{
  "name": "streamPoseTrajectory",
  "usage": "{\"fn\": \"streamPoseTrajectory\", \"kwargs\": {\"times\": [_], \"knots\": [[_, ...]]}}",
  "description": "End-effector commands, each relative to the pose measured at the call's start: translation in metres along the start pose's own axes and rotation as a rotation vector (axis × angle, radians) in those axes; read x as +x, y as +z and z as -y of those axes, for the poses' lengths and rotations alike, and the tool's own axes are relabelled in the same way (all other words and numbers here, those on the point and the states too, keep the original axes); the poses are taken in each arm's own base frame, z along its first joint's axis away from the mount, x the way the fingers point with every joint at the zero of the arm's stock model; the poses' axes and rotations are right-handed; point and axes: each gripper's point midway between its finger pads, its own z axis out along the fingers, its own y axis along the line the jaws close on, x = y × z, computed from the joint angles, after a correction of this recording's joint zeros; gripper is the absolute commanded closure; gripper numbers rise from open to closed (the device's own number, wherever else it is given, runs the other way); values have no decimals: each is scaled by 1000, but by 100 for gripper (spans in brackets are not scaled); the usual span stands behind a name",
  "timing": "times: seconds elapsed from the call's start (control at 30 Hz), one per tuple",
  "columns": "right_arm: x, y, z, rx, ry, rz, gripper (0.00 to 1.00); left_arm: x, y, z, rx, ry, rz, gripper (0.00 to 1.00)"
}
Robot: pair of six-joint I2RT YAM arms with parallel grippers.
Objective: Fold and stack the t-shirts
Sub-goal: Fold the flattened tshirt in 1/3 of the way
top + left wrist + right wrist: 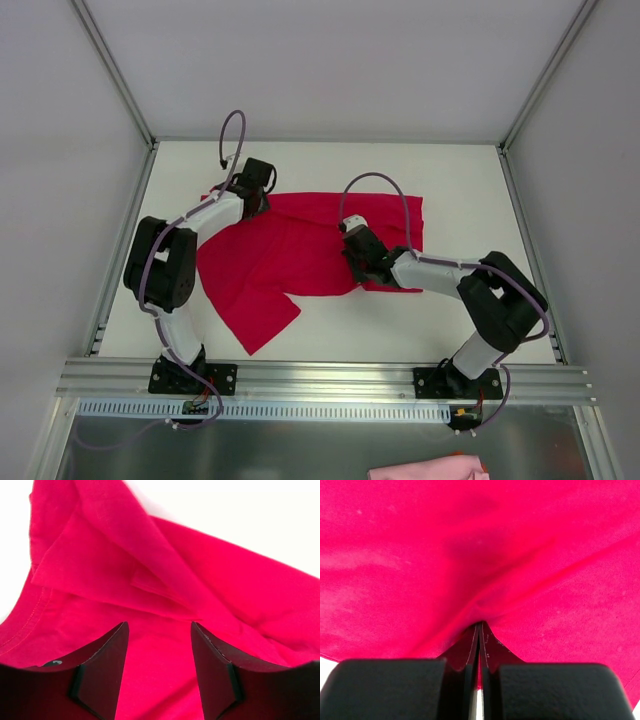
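Observation:
A crimson t-shirt [300, 245] lies partly spread on the white table [450, 175], with one flap reaching toward the near edge. My left gripper [256, 186] hovers at the shirt's far left corner. In the left wrist view its gripper [160, 626] is open above flat red cloth [150, 670], nothing between the fingers, and loose folds [150, 580] lie just ahead. My right gripper [356, 256] sits low on the shirt's right part. In the right wrist view this gripper [480, 625] is shut, and the red cloth [485, 555] puckers where the tips pinch it.
A metal rail [320, 378] runs along the near table edge over the arm bases. A pale pink cloth [425, 468] lies below it at the bottom right. Grey enclosure walls [60, 150] close in the left, right and back sides.

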Motion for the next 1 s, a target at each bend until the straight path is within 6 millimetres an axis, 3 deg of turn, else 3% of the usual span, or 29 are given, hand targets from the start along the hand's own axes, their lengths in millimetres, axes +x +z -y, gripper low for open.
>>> {"fn": "streamPoseTrajectory", "kwargs": {"times": [0.0, 0.13, 0.2, 0.27, 0.37, 0.47, 0.5, 0.53, 0.57, 0.67, 0.73, 0.97], "knots": [[-3, 0, -11, -19, -26, -6, 99, -18, -8, 2, 15, 0, 59, 47], [-2, -1, -9, -8, -33, -9, 99, -22, 0, 6, -12, 12, 59, 57], [-2, -1, -8, -2, -37, -10, 99, -20, 0, -1, -54, 13, 49, 83], [-3, -2, -8, -6, -36, -8, 99, -19, 1, -6, -70, 1, 58, 84], [-7, -7, -8, -7, -24, 18, 99, -19, 5, -7, -51, -10, 52, 79], [-19, -24, 5, 33, 18, 121, 97, -15, 14, -5, -30, -24, 38, 66], [-21, -30, 15, 75, 27, 153, 93, -12, 19, -6, -36, -20, 31, 61], [-17, -36, 23, 102, 32, 164, 80, -11, 22, -6, -33, -22, 24, 55], [-29, -52, 29, 115, 56, 222, 75, -9, 24, -5, -29, -24, 15, 52], [-29, -73, 54, 223, 91, 246, 63, 0, 31, -8, -28, -28, -14, 51], [-27, -77, 56, 234, 97, 242, 55, 0, 28, -11, -25, -37, -8, 51], [-20, -82, 50, 211, 132, 202, 55, -2, 24, -17, -24, -56, 4, 51]]}}
